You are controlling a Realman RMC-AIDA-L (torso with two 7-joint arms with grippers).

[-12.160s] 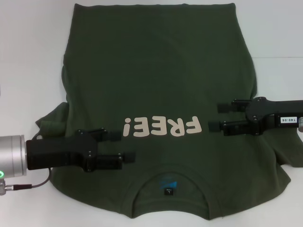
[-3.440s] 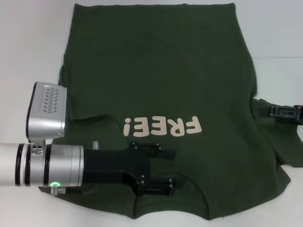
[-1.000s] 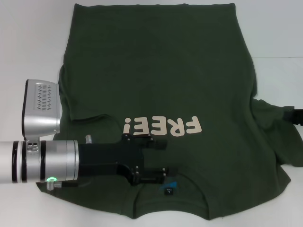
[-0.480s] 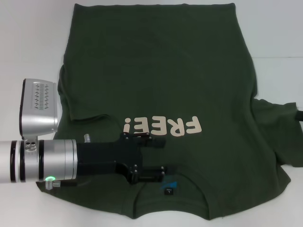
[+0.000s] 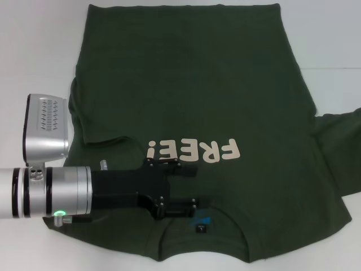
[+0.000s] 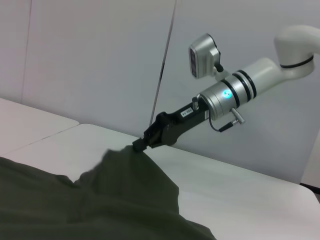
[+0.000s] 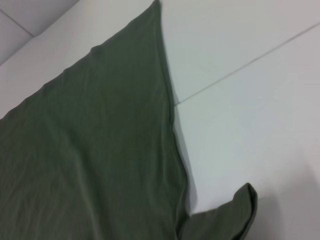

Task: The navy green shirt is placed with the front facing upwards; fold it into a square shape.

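Gripping shirt point(image 5: 192, 84) sleeve: right tool point(image 6: 138, 145) | left tool point(image 5: 194, 185) above collar

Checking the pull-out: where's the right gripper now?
Out of the head view; the left wrist view shows the right gripper off the shirt's right side, shut on the tip of the navy green shirt's right sleeve, holding it above the table.

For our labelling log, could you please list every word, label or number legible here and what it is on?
"FREE!": cream print on the dark olive-green cotton shirt, upside down in the head view.
Small blue and black neck label: too small to read.
White sticker on the right gripper: unreadable.
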